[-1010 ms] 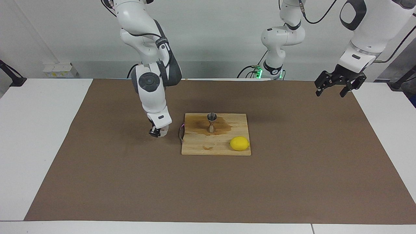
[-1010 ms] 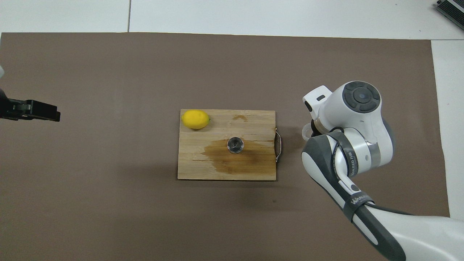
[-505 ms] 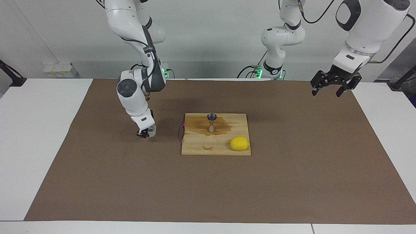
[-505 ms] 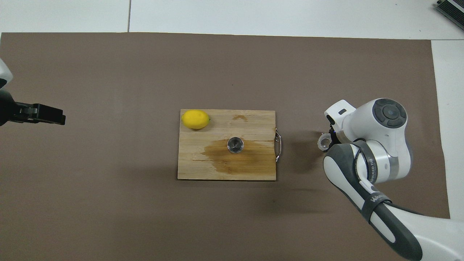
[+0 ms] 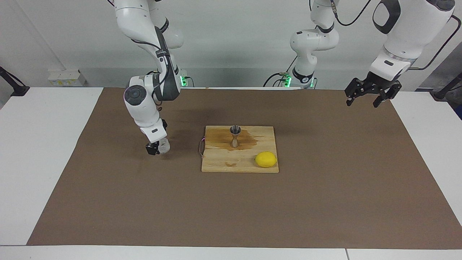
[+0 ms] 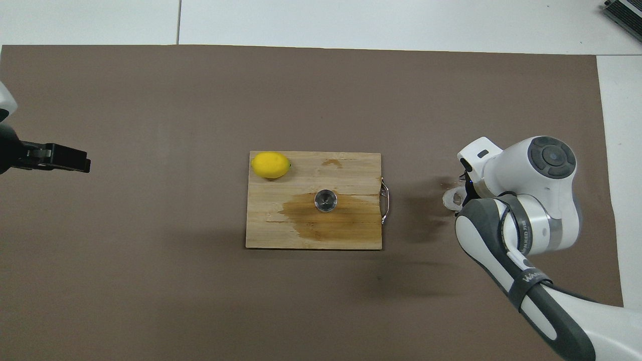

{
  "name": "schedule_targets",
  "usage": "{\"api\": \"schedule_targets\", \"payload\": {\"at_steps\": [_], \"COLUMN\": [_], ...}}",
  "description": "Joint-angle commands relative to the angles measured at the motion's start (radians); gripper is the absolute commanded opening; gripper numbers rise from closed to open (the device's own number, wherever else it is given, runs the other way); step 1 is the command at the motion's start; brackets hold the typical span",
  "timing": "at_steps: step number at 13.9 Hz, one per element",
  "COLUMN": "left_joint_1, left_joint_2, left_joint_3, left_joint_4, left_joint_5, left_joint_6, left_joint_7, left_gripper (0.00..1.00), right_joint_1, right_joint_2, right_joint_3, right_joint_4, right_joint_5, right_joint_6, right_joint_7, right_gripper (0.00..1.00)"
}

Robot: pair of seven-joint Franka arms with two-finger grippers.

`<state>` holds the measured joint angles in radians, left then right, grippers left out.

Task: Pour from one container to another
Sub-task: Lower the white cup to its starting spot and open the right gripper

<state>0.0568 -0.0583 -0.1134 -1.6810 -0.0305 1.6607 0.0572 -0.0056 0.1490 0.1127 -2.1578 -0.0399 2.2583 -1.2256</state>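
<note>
Knobbly glass cup [image 5: 164, 147] sits released at the open right gripper [image 5: 157, 147], on the brown mat beside the cutting board [image 5: 220, 164]; left gripper [image 5: 368, 96] waits, fingers apart.

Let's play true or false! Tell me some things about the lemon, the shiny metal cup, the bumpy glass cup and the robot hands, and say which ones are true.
1. The lemon lies on the wooden board. True.
2. The steel jigger lies tipped over on the brown mat. False: it stands upright on the board, on a dark wet stain.
3. The right gripper is down at the knobbly glass cup, off the board toward the right arm's end of the table. True.
4. The left gripper holds the lemon. False: it hangs empty and open over the left arm's end of the mat.
5. The lemon is nearer to the robots than the jigger. False: it lies farther from them.
</note>
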Motion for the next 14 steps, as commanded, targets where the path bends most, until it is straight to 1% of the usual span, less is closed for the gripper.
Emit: {"api": "schedule_targets", "payload": {"at_steps": [1,2,5,8,9,11,14], "left_joint_1": [-0.008,-0.008,-0.008,-0.005,-0.008,-0.008,-0.008], "left_joint_2": [-0.018,-0.018,-0.018,-0.021,-0.021,-0.020,-0.021], "left_joint_3": [0.006,0.006,0.006,0.006,0.006,0.006,0.006], "left_joint_4": [-0.020,-0.020,-0.020,-0.019,-0.020,-0.020,-0.020], "left_joint_5": [0.001,0.003,0.001,0.001,0.001,0.001,0.001], "left_joint_6": [0.007,0.004,0.010,0.004,0.004,0.004,0.002], "left_joint_7": [0.000,0.000,0.000,0.003,0.003,0.003,0.003], "left_gripper": [1.00,1.00,1.00,1.00,1.00,1.00,1.00], "right_joint_1": [-0.013,-0.011,-0.004,-0.001,0.000,0.001,0.001], "right_joint_2": [-0.058,-0.075,-0.094,-0.095,-0.097,-0.095,-0.095], "right_joint_3": [0.013,0.013,0.015,0.016,0.018,0.053,0.061], "right_joint_4": [0.048,0.071,0.165,0.281,0.306,0.361,0.429], "right_joint_5": [0.032,0.032,0.032,0.031,0.031,0.023,0.017], "right_joint_6": [-0.083,-0.118,-0.146,-0.258,-0.243,-0.238,-0.258], "right_joint_7": [0.044,0.072,0.098,0.217,0.295,0.435,0.754], "right_gripper": [1.00,1.00,1.00,1.00,1.00,1.00,1.00]}}
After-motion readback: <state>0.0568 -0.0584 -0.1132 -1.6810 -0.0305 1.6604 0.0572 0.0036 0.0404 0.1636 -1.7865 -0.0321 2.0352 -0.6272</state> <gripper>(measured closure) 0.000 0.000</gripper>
